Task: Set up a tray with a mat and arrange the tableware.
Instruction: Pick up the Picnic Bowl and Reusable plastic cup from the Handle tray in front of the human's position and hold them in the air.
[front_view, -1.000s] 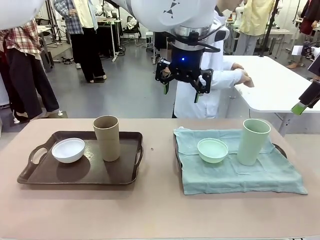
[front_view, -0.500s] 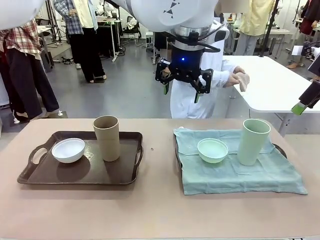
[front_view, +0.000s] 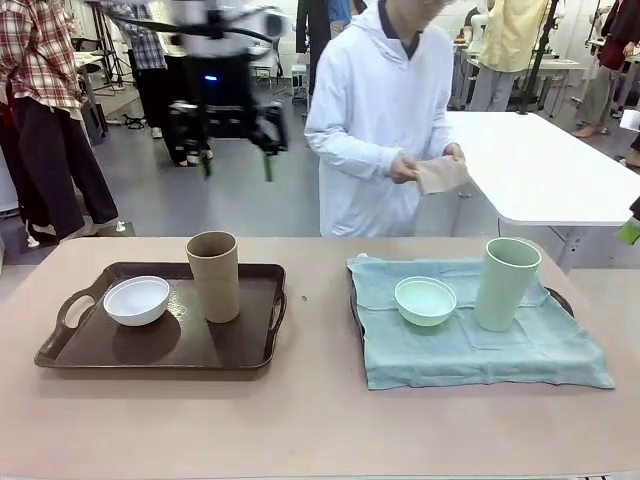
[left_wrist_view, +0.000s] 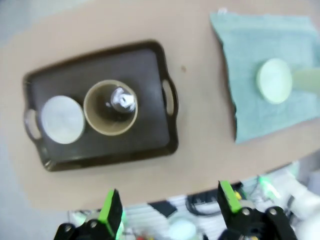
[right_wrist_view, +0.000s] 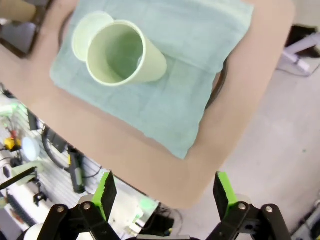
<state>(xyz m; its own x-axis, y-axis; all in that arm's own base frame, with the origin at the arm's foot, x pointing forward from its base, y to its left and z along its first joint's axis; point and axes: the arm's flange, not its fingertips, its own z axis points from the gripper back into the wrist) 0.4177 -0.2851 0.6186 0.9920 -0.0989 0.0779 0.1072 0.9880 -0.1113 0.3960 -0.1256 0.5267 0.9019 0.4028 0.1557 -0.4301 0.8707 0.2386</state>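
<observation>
**L tray bare, no mat yet: clear it before the cloth goes down**

Both pincers stand wide and hold nothing. The left gripper (front_view: 236, 165) hangs high over the left tray (front_view: 160, 355), blurred. The right gripper (right_wrist_view: 164, 192) is up beside the right tray (front_view: 560, 297), near the table (front_view: 320, 420) edge.

Step in hand (my read): the R side looks done, the L side has tableware but no mat. The person at 12 o'clock across the table holds a folded beige cloth (front_view: 440, 175) in both hands, prob. the L mat. So the tumbler and bowl likely have to come off first.

How to do it well:
- In the wrist view the brown tumbler (front_view: 213, 275) sits at approx. 11 o'clock of the jaw centre, so centre over it before dropping.
- Come straight down and keep it vertical. It's tall and narrow-based, so a side knock tips it.
- Mind the white bowl (front_view: 137, 300), close at its 9 o'clock.
- Set pieces on bare table, clear of the tray's footprint.

Looks:
- Brown tumbler: matte tan, handleless, slight taper, upright. There's a bright glint at the bottom; can't tell what.
- White bowl: small, round, glossy.
- On the green mat (front_view: 480, 345) the mint bowl (front_view: 425, 300) is at 9 o'clock of the pale green tumbler (front_view: 507, 283), a small gap btw them.
- The mat is draped and wrinkled, overhanging the tray at 6 o'clock.
</observation>
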